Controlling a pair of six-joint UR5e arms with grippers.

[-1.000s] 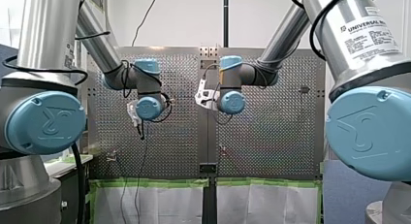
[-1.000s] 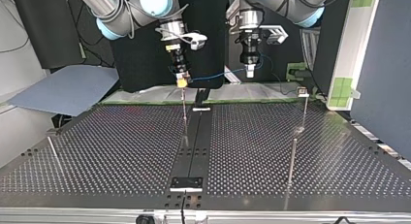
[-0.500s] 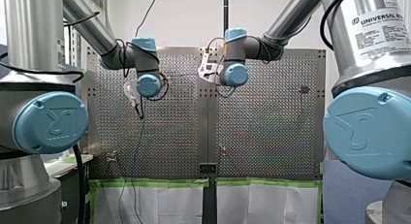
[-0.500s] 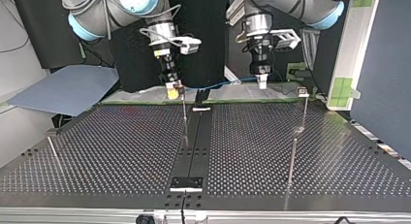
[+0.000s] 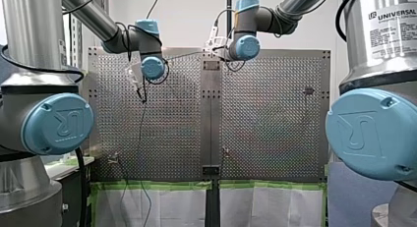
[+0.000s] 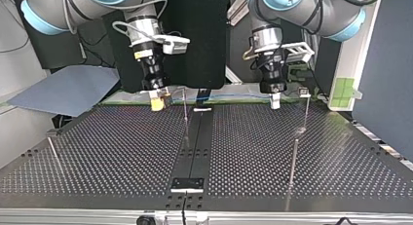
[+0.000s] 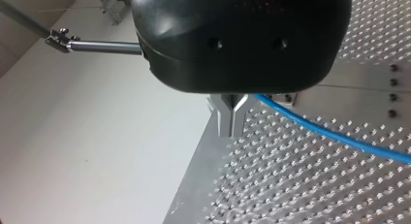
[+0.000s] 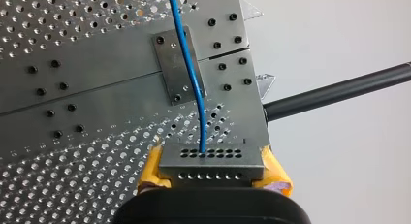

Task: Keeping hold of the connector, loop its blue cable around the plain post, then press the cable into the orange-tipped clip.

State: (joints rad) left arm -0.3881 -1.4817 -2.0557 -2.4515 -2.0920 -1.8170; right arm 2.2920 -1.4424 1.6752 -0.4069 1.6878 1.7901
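the right pincer (image 8: 213, 172) pinches the small, hard connector (image 8: 212, 158) by its sides. the left pincer (image 7: 231, 122) looks pressed shut on the thin, bendy blue cable (image 7: 329, 135), so guide it gently.

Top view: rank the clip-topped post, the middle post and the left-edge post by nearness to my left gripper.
1. Clip-topped post, at the view's right, beside my left gripper.
2. Middle post, view's centre.
3. Left-edge post, view's far left.
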